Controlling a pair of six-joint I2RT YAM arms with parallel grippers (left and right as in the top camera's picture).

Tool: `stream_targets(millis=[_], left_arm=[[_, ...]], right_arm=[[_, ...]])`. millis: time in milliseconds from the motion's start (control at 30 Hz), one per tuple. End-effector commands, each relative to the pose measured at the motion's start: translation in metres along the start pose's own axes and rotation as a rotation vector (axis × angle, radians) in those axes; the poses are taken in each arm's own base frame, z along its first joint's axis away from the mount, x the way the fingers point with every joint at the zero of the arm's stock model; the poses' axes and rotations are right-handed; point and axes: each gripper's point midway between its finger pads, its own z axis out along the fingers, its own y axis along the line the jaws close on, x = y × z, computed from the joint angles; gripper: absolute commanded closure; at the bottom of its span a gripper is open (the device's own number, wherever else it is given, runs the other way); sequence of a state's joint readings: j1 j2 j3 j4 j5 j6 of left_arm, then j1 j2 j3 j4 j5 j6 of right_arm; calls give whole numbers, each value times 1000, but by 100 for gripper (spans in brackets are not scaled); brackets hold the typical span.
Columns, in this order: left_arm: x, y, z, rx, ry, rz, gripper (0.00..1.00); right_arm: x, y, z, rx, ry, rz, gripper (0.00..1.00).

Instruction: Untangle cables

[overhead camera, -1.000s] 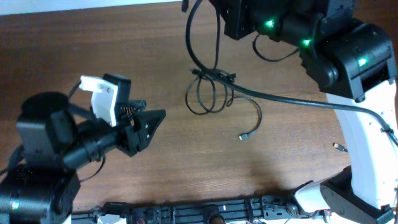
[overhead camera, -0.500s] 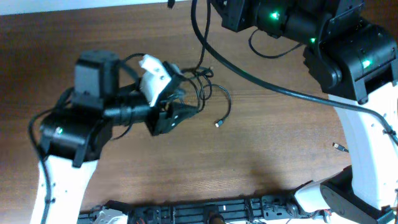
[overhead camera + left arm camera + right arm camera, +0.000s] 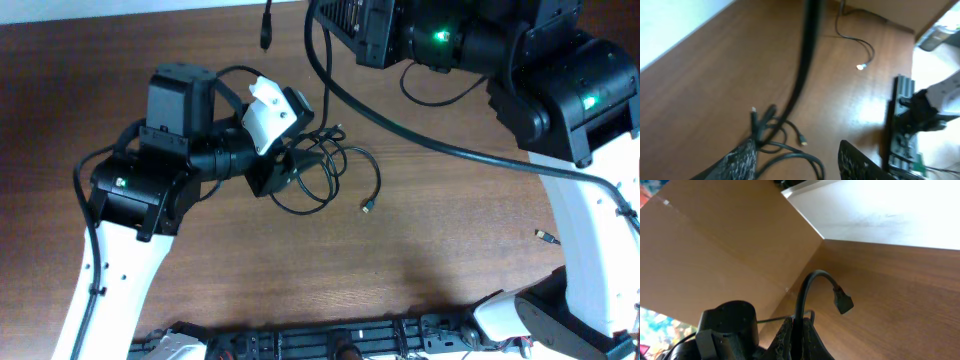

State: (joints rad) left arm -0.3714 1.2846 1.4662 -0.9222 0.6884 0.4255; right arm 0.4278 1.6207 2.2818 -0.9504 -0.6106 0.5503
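Cables (image 3: 330, 156): thin black cords in loose overlapping loops, lying on the desk (image 3: 450, 270) about midway between its left and right edges and toward the far edge; one small metal-tipped plug (image 3: 366, 208) trails out on the near side of the loops. Left gripper (image 3: 284, 176): jaws part open, held well above the desk at the left side of the loops; in the wrist view one strand runs between the two fingers (image 3: 742, 161), and whether either pad touches it cannot be told. Right gripper (image 3: 801, 336): fingers pinched shut on a thick black cable (image 3: 806, 287), held up off the desk just short of its dark plug end (image 3: 842, 301); the tips are hidden under the arm in the overhead view. Thick black cable, continued: runs from the right gripper down to the loops. Bright-tipped cord (image 3: 860, 66): thin, lying farther out on the desk, apart from the loops.
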Motion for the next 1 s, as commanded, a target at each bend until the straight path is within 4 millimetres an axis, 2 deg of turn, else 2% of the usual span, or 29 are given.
stream_targets(millis=[0, 133, 233, 300, 433, 800, 967], left_arm=[[-9, 5, -1, -29, -26, 47, 46], [-12, 6, -1, -28, -37, 56, 46], [-11, 7, 1, -26, -32, 51, 70], [-9, 9, 4, -23, -27, 41, 77], [-10, 5, 6, 7, -33, 26, 99], [-10, 4, 6, 18, -37, 26, 100], [-10, 4, 6, 19, -35, -132, 100]], right_arm=[[-1, 22, -11, -77, 5, -18, 96], [-4, 31, -12, -122, 1, 8, 96], [-8, 43, -14, -179, -7, 9, 96], [-11, 51, -15, -214, -10, 12, 96], [-11, 50, -15, -213, -9, 13, 96], [-20, 51, -16, -205, -52, 12, 96], [-32, 36, -17, -140, -107, 20, 96]])
